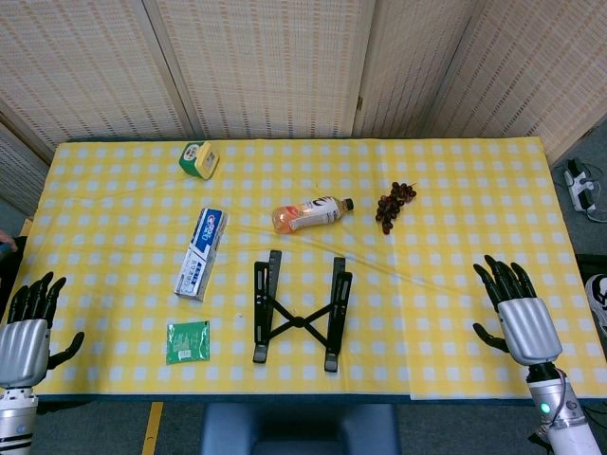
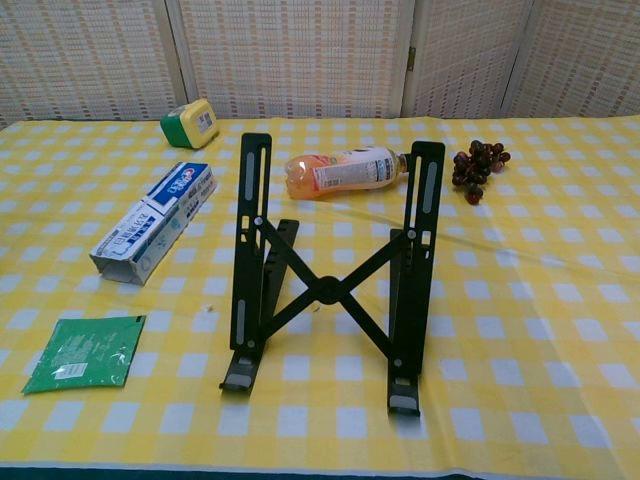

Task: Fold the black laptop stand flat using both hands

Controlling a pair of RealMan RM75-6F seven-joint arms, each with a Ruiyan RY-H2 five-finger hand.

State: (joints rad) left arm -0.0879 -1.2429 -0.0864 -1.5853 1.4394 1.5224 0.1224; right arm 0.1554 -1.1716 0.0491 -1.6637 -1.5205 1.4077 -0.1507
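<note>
**Hands open, stand untouched**

While both hands hover over the table's (image 1: 474, 190) near corners, nothing is held. The left hand (image 1: 28, 327) and right hand (image 1: 517, 313) hover with fingers spread apart, palms down, empty. Between them, well apart from each, the stand (image 1: 302, 308) sits unfolded, arms raised. Closer to the left hand lie a box (image 1: 201, 253) and green packet (image 1: 188, 340); beyond the stand, a bottle (image 1: 311, 214) and grapes (image 1: 394, 204).
</note>
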